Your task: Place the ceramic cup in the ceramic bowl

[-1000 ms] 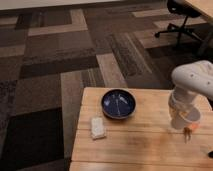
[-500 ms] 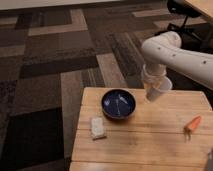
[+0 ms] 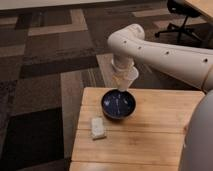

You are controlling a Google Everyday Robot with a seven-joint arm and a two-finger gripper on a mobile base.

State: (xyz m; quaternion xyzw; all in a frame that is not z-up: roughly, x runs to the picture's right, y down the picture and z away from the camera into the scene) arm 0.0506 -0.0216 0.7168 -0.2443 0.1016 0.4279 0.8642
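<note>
The dark-blue ceramic bowl [image 3: 118, 105] sits on the wooden table [image 3: 150, 140], near its far left part. My gripper [image 3: 123, 80] hangs from the white arm that reaches in from the right, above the bowl. It is shut on the small white tapered ceramic cup [image 3: 128, 78], which is held tilted over the bowl. I cannot tell whether the cup touches the bowl.
A flat whitish rectangular block [image 3: 98, 128] lies on the table to the front left of the bowl. The table's left edge drops to patterned carpet [image 3: 45, 75]. An office chair [image 3: 180, 20] stands at the far right. My arm's body [image 3: 200, 135] fills the right side.
My arm has swung left from the table's right side to above the bowl, carrying the cup. The orange object seen at the right earlier is no longer in view.
</note>
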